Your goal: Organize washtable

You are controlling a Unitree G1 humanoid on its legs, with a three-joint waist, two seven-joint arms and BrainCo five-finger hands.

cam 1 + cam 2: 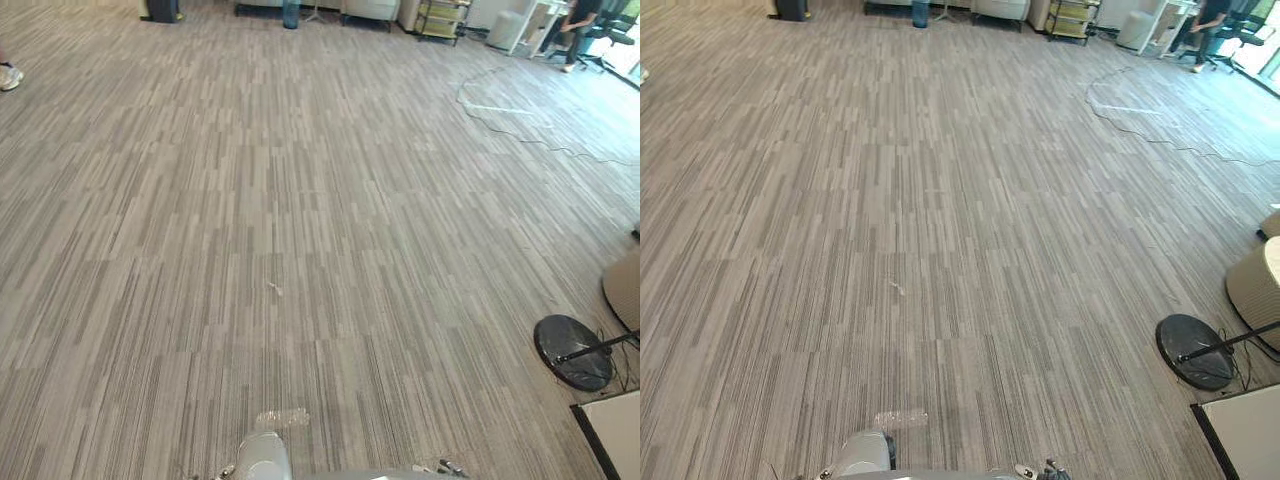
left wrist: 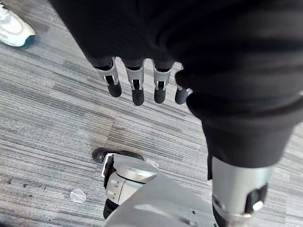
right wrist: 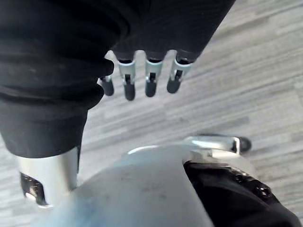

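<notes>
Above the carpet floor (image 1: 300, 200), hanging empty with fingers straight: left hand (image 2: 137, 87), right hand (image 3: 150, 78). Cannot tell which way the washtable lies, nor which hand is nearer.

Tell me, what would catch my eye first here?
A wide stretch of striped grey carpet spreads out ahead of the robot. A round black stand base sits on it at the lower right. The left hand and right hand hang over the carpet with straight fingers, holding nothing.
</notes>
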